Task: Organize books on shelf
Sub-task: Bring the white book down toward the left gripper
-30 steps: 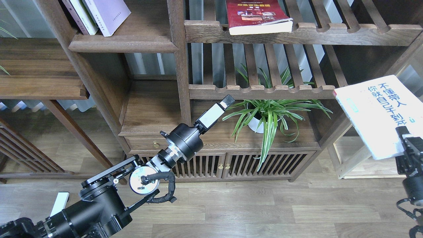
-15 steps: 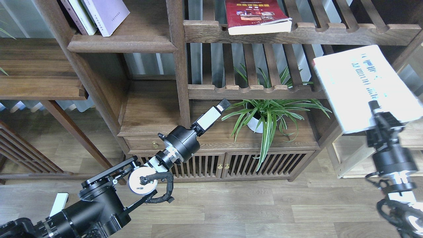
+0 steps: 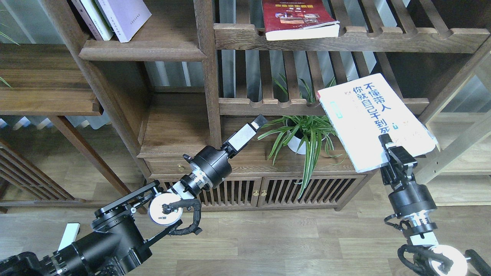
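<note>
Since half a second ago the right arm has swung the large white book (image 3: 374, 120) leftward and lower, and its cover has turned so the dark-blue characters face the head camera again; the book now hangs in front of the spider plant (image 3: 307, 134) and the lower slatted rail rather than out past the bookcase's right post. The right gripper (image 3: 385, 150) is clamped on the book's near edge, holding it from below with the cover tilted and its long axis running from upper left to lower right. The left gripper (image 3: 257, 123) has barely shifted; it points up and right toward the plant, empty as far as can be seen, though whether its fingers are spread cannot be told. The solid shelf (image 3: 142, 50) with the lavender-white book (image 3: 124, 17) leaning on it lies well up and to the left of the held book, beyond the central post, nearer the left arm. The red book (image 3: 301, 19) lies flat on the upper slatted shelf, above and to the left of the held book.
</note>
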Controlling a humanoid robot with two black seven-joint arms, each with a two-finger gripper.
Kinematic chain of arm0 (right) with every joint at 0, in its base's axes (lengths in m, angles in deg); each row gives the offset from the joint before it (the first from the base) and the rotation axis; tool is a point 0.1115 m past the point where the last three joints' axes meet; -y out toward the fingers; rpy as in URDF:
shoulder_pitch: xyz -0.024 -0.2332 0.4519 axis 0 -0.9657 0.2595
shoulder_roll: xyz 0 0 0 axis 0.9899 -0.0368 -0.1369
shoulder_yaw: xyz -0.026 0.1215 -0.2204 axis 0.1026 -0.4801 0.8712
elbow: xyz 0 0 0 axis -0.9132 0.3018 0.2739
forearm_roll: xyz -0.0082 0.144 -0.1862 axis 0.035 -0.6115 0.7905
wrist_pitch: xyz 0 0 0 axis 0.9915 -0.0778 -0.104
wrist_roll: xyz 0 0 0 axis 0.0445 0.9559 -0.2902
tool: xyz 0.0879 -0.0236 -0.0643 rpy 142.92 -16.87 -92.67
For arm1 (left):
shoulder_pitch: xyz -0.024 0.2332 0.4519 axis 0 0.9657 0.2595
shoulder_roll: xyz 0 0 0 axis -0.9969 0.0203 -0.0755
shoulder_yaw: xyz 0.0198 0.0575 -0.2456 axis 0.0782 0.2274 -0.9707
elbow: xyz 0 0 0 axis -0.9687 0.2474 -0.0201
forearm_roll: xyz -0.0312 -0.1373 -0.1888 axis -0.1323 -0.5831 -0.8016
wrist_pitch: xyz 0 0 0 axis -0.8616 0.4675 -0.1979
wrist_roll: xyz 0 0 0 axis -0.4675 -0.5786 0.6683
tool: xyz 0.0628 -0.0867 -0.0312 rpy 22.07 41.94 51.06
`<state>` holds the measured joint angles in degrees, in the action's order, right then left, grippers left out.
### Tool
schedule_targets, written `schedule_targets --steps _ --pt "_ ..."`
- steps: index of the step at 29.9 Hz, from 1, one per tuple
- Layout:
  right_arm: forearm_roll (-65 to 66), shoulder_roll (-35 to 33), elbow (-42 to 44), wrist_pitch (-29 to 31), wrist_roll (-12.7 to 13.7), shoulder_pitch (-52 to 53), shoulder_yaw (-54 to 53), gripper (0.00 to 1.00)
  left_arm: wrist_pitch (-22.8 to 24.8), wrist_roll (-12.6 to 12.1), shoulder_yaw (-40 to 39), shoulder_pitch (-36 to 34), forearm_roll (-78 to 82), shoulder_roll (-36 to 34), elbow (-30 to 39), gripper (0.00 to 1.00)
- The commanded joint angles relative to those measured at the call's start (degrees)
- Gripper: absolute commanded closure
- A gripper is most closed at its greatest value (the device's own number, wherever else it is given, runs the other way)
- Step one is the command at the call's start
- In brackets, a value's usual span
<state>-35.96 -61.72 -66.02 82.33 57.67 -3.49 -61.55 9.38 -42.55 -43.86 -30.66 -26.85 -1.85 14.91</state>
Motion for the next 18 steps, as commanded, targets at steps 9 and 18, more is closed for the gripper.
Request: schedule_targets --steps 9,18 --pt "2.1 3.9 -0.3 0.0 0.2 1.1 3.4 0.97 -0.4 -0.7 1.3 -0.1 -3.7 0.0 -1.2 0.02" --pt "3.7 7.2 -0.3 0.0 0.2 5.6 5.2 0.97 -0.1 -1.8 1.2 -1.1 -3.8 0.0 -3.2 0.02"
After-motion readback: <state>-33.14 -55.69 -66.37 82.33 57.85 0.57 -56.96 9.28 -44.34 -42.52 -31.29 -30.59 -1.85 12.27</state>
